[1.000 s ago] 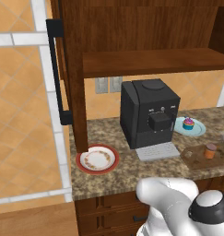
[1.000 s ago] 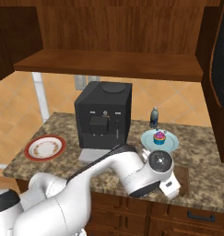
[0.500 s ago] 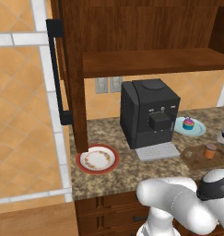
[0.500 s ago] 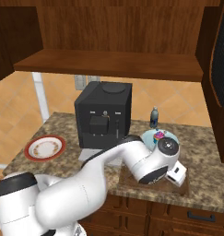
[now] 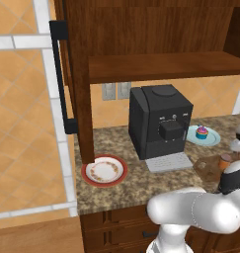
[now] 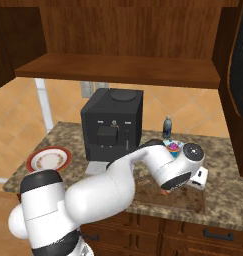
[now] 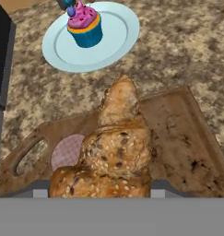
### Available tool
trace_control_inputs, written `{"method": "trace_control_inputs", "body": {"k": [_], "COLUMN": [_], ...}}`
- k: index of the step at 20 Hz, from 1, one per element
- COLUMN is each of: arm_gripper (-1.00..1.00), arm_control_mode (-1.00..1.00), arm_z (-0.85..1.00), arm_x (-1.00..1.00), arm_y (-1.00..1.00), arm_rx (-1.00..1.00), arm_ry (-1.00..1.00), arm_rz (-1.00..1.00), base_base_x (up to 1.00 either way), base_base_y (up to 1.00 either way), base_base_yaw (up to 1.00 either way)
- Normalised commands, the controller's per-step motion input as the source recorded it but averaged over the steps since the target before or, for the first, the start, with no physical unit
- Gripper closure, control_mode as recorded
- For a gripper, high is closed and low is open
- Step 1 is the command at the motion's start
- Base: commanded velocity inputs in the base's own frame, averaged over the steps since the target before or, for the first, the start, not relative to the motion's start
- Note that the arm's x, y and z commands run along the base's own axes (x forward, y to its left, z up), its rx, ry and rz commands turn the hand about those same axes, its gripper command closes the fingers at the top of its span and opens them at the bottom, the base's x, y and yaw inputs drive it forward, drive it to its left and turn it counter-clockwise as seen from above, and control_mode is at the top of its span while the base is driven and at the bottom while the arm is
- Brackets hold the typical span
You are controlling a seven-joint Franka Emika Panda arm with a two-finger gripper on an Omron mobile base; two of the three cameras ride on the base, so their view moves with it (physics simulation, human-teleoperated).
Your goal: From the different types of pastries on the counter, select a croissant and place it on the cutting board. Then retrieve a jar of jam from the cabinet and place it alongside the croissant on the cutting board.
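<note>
Hand view: croissant (image 7: 115, 154) sits large in the lower centre, right at the gripper, its tapered tip pointing toward the far edge of the cutting board (image 7: 178, 133). Dark finger parts show at either side of its base, so it appears gripped; the fingertips themselves are hidden, so contact between pastry and board cannot be told. A pinkish-mauve round lid of the jar of jam (image 7: 67, 151) shows just left of the croissant, over the board, partly hidden by the pastry. The board's handle cut-out lies at the lower left.

Beyond the board, on the speckled bench (image 7: 187, 41), stands a pale blue plate (image 7: 115, 41) carrying the cupcake (image 7: 84, 24) with pink-purple frosting and a blue wrapper. Plate and board are near, not touching.

Right base view: the arm bends forward and down over the cutting board (image 6: 190, 197) at the right of the bench (image 6: 63, 135); the gripper (image 6: 165, 190) is low over the board, fingers hidden behind the wrist. The black coffee machine (image 6: 112, 125) stands mid-bench, a small dark bottle (image 6: 167, 127) behind the cupcake plate, and a red-rimmed white plate (image 6: 49, 159) at the far left.

Left base view: the cabinet (image 5: 79, 74) door stands open, its black bar handle (image 5: 62, 74) vertical.
</note>
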Motion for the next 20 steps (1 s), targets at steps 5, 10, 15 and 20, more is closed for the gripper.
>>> {"method": "trace_control_inputs", "body": {"k": [5,10,15,20], "arm_gripper": [1.00,1.00,1.00,1.00], "arm_control_mode": [-1.00,-1.00,-1.00,-1.00], "arm_z": [-0.01,0.00,-0.09,0.00], "arm_x": [0.06,0.01,0.00,0.00], "arm_y": [-0.11,-0.46,-0.38,-0.14], "arm_rx": [-0.02,-0.10,-0.09,-0.14], "arm_ry": [0.00,0.02,0.00,0.00], "arm_rz": [0.07,0.01,0.03,0.17], "base_base_x": [0.00,0.00,0.00,0.00], "base_base_y": [0.00,0.00,0.00,0.00], "base_base_yaw": [0.00,0.00,0.00,0.00]}}
